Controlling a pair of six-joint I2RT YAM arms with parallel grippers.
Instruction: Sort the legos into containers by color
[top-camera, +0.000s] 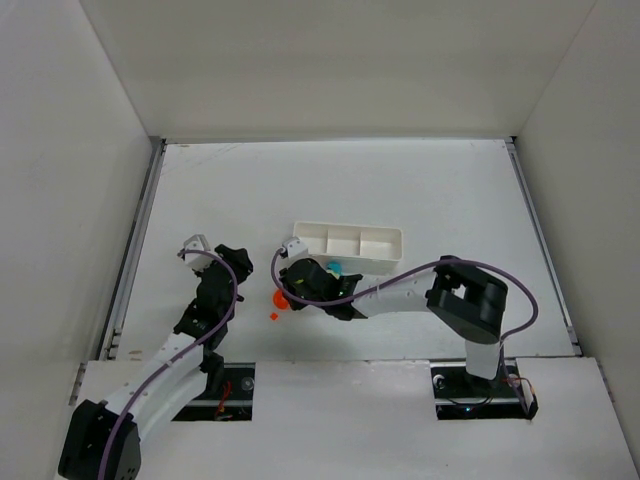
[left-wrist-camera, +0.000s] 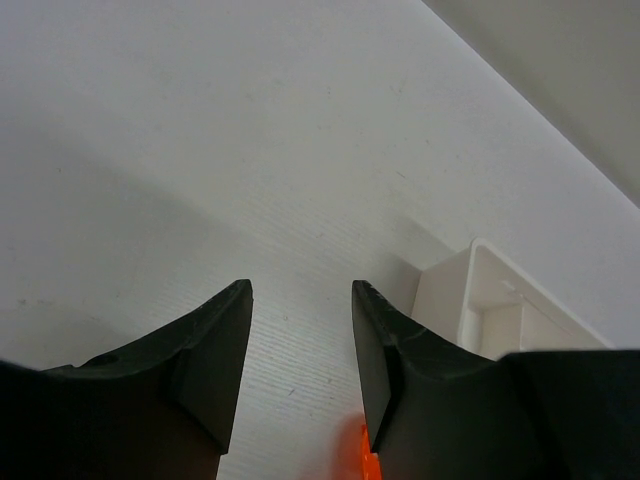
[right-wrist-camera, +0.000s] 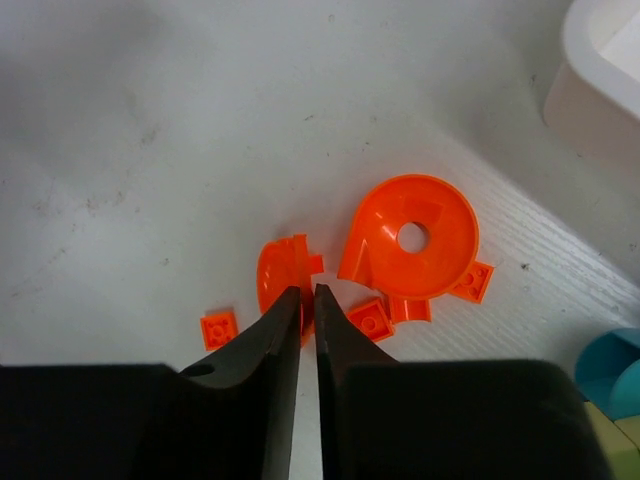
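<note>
White surface (right-wrist-camera: 150, 150): your right pincer (right-wrist-camera: 307, 292), a bare slit, meets an orange curved lego (right-wrist-camera: 280, 270); left pincer (left-wrist-camera: 300, 290) is part open.

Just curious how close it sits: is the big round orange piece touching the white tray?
Apart. The right wrist view shows a strip of table between the round orange piece and the white tray.

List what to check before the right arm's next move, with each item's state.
1. Right gripper at an orange piece: ok, at the curved orange piece.
2. Piece actually gripped: cannot tell.
3. Neighbours clear of the fingers: not ok, a small orange plate lies right beside them.
4. Tray compartments visible from above: ok.
5. Left gripper open, holding nothing: ok.
</note>
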